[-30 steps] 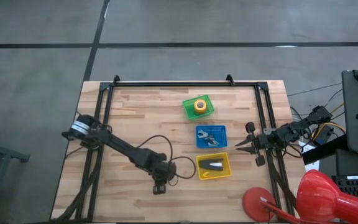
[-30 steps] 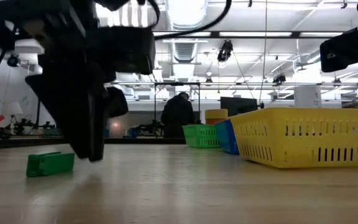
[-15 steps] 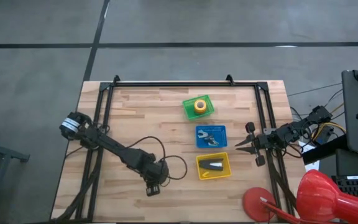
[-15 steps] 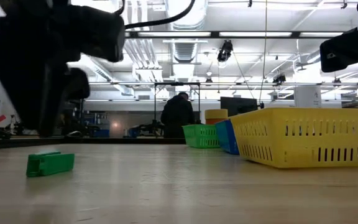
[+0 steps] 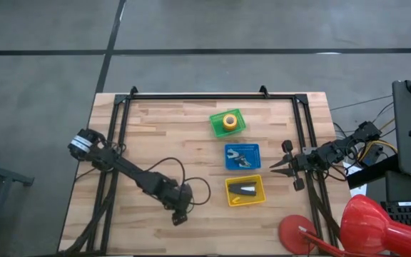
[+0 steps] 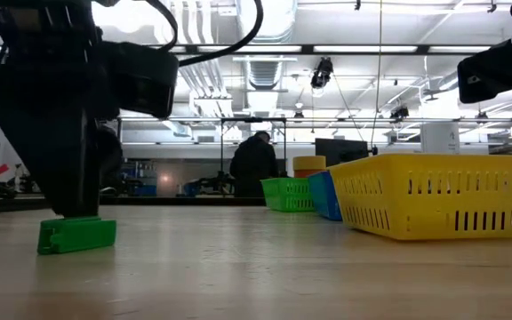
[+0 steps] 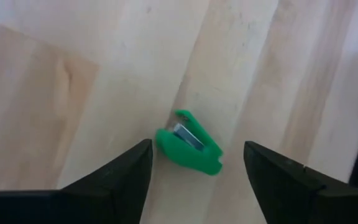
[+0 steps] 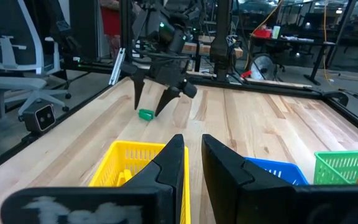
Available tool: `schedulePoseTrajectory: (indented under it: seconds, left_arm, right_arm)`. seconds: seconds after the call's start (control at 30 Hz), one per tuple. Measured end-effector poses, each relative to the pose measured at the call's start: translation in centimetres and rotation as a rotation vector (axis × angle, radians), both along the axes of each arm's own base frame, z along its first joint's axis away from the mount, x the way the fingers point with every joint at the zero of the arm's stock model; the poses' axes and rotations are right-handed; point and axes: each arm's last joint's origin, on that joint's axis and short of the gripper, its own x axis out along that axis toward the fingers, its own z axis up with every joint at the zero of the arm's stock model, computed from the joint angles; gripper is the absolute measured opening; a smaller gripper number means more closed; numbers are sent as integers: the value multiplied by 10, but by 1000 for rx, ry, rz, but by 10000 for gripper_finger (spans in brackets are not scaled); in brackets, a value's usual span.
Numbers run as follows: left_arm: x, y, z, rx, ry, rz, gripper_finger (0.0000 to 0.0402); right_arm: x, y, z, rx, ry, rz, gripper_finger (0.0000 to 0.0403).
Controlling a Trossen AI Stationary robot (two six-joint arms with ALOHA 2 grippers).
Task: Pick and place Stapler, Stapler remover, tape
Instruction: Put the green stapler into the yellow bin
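Note:
The small green stapler remover (image 7: 188, 149) lies on the bare wood near the table's near edge; it also shows in the low view (image 6: 76, 235). My left gripper (image 7: 197, 146) is open and points down over it, one finger on either side, with no touch showing. The dark stapler (image 5: 245, 189) lies in the yellow basket (image 5: 228, 200). The orange tape roll (image 5: 228, 121) sits in the green basket (image 5: 237, 130). My right gripper (image 5: 272, 166) waits at the table's right side, its fingers nearly together and empty.
A blue basket (image 5: 255, 148) with a small metal tool stands between the green and yellow baskets. A black frame (image 5: 191, 96) runs around the table's far and side edges. A red lamp (image 5: 366, 228) stands off the near right corner. A person stands far behind the table (image 6: 254, 169).
My left gripper has swung slightly toward the table's left edge, past the green stapler remover, then come back a little to the right and gone down over it, opening wider. The right arm has kept still.

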Motion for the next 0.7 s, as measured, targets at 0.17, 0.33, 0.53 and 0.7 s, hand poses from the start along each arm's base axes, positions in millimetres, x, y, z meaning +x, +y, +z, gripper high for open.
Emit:
schedulePoseTrajectory:
  seconds: [0.17,0.33,0.53,0.7]
  left_arm:
    - [-2,2,-6,26,-22,6,253]
    - [-3,3,-8,53,-37,-17,252]
    - [-1,5,-8,114,-91,19,252]
    - [-1,5,-14,187,-93,-35,252]
  right_arm:
    - [0,0,0,0,0,0,52]
    - [0,0,0,0,0,0,52]
    - [0,0,0,1,0,0,52]
    - [0,0,0,2,0,0,52]
